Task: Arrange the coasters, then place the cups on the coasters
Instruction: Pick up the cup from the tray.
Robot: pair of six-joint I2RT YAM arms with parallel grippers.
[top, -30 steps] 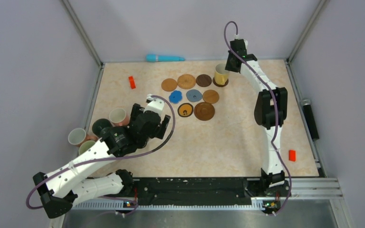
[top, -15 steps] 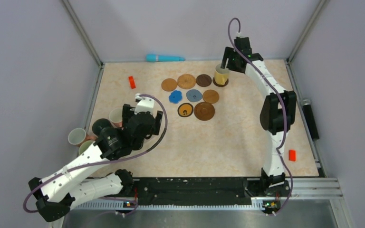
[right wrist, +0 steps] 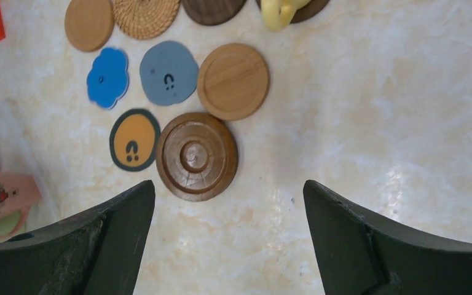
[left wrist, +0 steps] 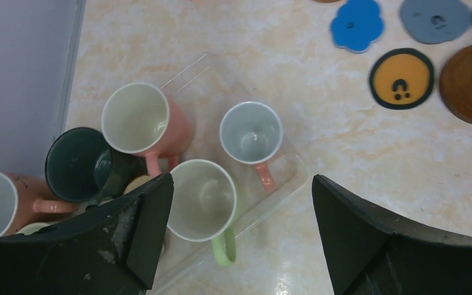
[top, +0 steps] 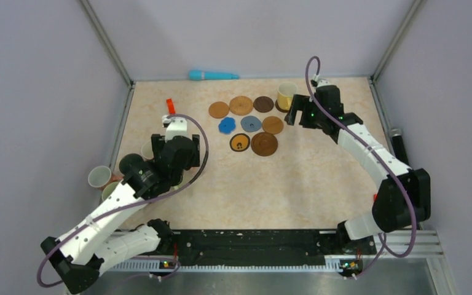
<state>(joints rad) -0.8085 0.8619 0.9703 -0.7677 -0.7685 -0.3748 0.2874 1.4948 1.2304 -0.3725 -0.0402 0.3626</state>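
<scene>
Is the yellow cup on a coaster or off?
On. The yellow cup stands upright on a dark coaster. The coaster's brown edge peeks out from under it.

Your top external camera sits high above and behind the arm bases. It looks down and forward, so you see the whole table (top: 295, 178), near edge at the bottom and far edge at the top.

The left wrist camera looks straight down from close range at the table's left edge, over the cups (left wrist: 138, 120). The left fingers (left wrist: 123, 246) fill its bottom corners.

The right wrist camera also faces down, from slightly farther off, over the coasters (right wrist: 232, 81) toward the far middle. The right fingers (right wrist: 369, 246) sit at the bottom.

Both wrist views keep far at the top. They share the blue scalloped coaster (left wrist: 356, 23), the black-rimmed coaster (right wrist: 134, 139) and the dark ringed coaster (right wrist: 196, 156). The top view also takes in all three.
</scene>
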